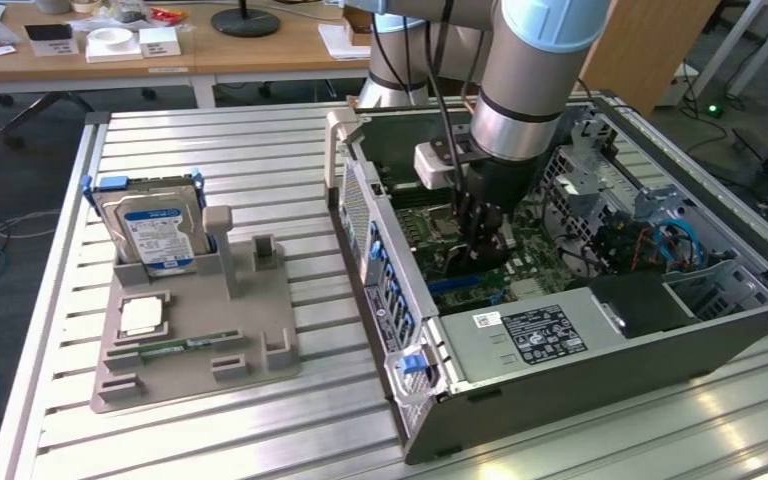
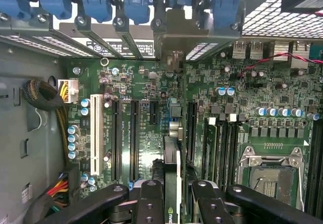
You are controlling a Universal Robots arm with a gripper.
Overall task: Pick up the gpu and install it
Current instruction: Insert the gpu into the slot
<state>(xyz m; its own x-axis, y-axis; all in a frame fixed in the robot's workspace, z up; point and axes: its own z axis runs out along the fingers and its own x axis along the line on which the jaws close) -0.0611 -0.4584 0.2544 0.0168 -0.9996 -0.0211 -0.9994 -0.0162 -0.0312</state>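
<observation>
Jaws closed on the gpu [image 2: 171,163], holding it edge-on down inside the open computer case [image 1: 384,295] at the middle of the exterior frame, just over the motherboard [image 2: 146,88] slots: pickup looks done, while full seating in a slot cannot be confirmed.

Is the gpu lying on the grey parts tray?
No, the gripper holds the gpu edge-on over the motherboard inside the computer case.

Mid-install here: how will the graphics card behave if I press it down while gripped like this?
The graphics card looks like a thin rigid board, so probably stiff but fragile to bending. Held edge-on between the fingers, it may tilt or slip under load. Being thin, it is likely light.
</observation>
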